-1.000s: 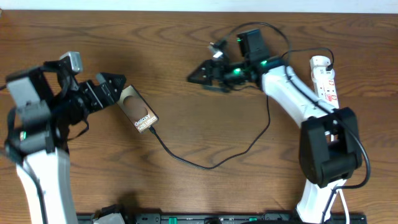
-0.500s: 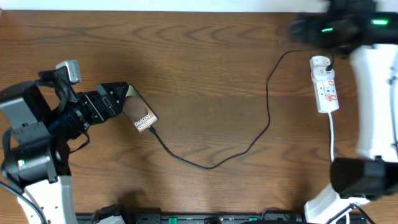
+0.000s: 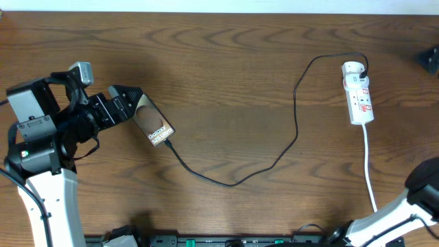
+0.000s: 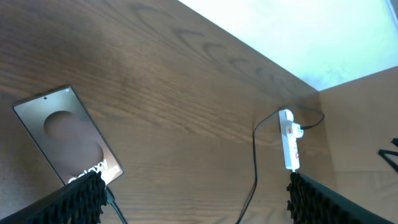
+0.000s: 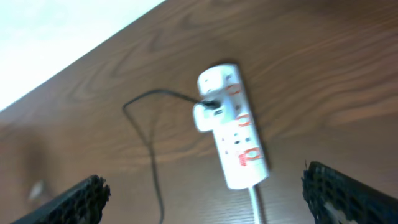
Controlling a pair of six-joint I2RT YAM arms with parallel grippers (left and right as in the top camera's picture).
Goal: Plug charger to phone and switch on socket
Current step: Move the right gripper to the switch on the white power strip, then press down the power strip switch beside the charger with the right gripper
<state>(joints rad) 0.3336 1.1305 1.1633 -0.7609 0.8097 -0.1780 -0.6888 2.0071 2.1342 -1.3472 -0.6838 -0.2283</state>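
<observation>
Swung aside since a second ago, my right hand (image 5: pixel 208 199) hovers spread above the socket (image 5: pixel 233 127). Far left of the socket, the charger (image 3: pixel 233 182) meets the phone (image 3: pixel 152 121), my left hand (image 3: pixel 127 103) spread beside it. Best I press a red switch (image 5: pixel 241 118) squarely with one fingertip.

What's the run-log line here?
left gripper: open, beside dark slab phone | thin black charger cable: tip at phone | right gripper: open, clear of white power-strip socket

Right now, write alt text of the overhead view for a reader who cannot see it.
A thin black charger cable loops across a wooden table from a phone at left to a white power strip at right. The left gripper, jaws open, sits at the phone's upper-left end.
</observation>
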